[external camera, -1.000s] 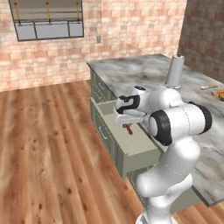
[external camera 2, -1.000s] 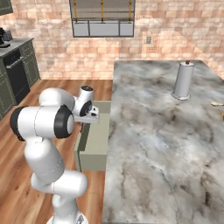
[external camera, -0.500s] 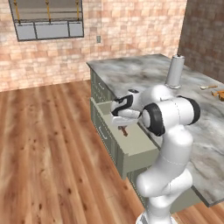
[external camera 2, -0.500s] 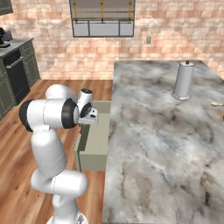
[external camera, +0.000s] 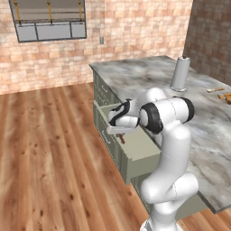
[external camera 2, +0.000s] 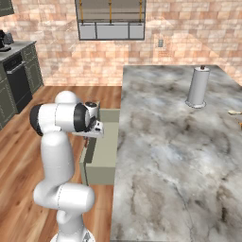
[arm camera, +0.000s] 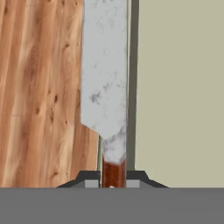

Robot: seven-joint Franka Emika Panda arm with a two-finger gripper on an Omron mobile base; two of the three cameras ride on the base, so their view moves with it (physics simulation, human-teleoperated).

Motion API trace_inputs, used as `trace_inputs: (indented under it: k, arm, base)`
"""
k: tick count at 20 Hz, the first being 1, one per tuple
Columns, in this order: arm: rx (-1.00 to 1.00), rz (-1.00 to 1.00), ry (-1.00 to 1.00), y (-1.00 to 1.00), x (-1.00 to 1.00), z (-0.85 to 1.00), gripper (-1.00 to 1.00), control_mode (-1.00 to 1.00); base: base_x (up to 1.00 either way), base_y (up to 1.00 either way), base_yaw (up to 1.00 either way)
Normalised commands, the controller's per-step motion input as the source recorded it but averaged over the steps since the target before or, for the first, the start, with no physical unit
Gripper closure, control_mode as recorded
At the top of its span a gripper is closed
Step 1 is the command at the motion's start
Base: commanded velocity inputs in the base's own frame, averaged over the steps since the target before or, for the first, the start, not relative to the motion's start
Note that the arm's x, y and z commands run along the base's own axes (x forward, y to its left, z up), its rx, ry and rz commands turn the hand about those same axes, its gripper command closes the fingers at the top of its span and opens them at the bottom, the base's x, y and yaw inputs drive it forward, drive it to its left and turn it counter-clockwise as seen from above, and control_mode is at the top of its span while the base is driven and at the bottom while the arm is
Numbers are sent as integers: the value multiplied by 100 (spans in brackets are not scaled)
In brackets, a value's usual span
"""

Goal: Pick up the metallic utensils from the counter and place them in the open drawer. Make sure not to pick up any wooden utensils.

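Wood flooring surrounds the marbled table (external camera: 149, 76), beside which the end effector (arm camera: 113, 183) is clenched on the reddish handle of the knife (arm camera: 106, 83), held over the front edge of the open drawer (external camera: 140, 144).

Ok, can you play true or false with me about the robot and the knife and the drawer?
1. The tool is pinching the knife by its reddish-brown handle. True.
2. The knife's blade is orange. False: it is silvery grey.
3. The drawer is pulled open. True.
4. The tall grey cylinder lies inside the drawer. False: it stands upright on the counter.
5. The floor under the knife is covered in white tiles. False: the floor is brown wood.
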Motion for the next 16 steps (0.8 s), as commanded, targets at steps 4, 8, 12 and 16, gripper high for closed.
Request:
trace_inputs:
  k: [4,8,12,16]
  arm:
    - [1,-3,-2,0,14,-8,100,-100]
    - [7,-1,0,-19,7,9,100,-100]
    - [13,0,0,-27,2,41,100,-100]
    - [10,0,0,-27,8,25,100,-100]
  base:
    - [0,0,0]
    - [0,0,0]
    - [0,0,0]
    - [0,0,0]
